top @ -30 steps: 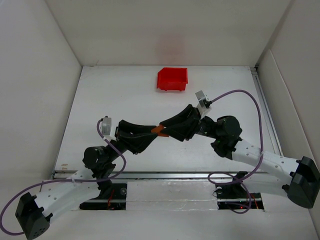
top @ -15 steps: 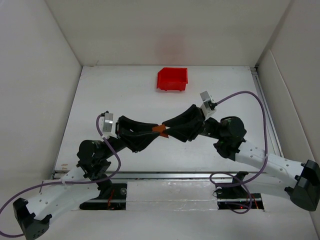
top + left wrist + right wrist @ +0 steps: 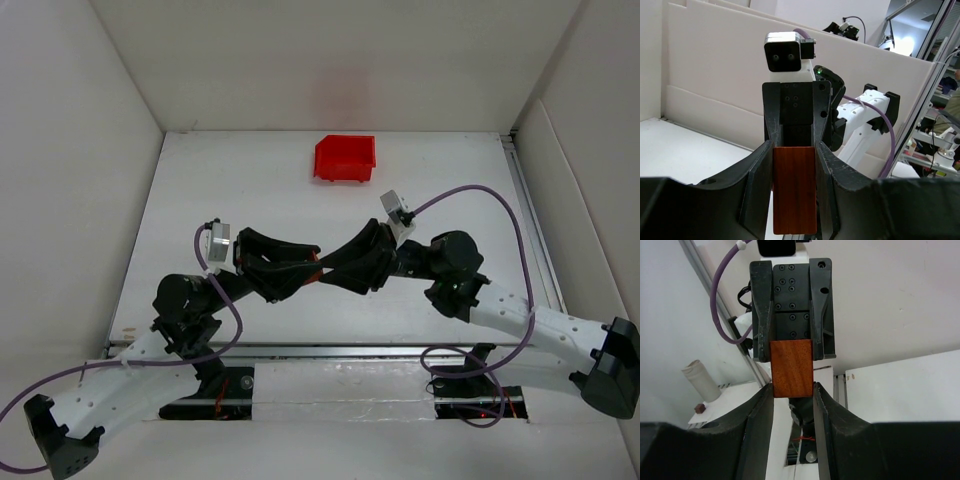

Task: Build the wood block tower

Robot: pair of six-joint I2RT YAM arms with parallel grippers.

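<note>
A reddish-brown wooden block (image 3: pixel 795 190) is held up above the middle of the table, and my left gripper (image 3: pixel 794 145) is shut on its long sides. My right gripper (image 3: pixel 793 387) faces it head-on. Its fingertips (image 3: pixel 767 395) flank the block's (image 3: pixel 791 367) other end with only a short overlap, and its jaws are shut on the block. From above only a sliver of the block (image 3: pixel 315 262) shows between the two black grippers. A wood block tower is out of view.
A red plastic bin (image 3: pixel 345 160) stands at the back of the table, beyond the grippers. White walls close in the left, back and right sides. A metal rail (image 3: pixel 330 347) runs along the near edge. Purple cables loop from both wrists.
My right gripper has shifted slightly toward the near edge, covering the orange stretch of block that showed between the grippers. The left arm shifted slightly right, still gripping the block.
</note>
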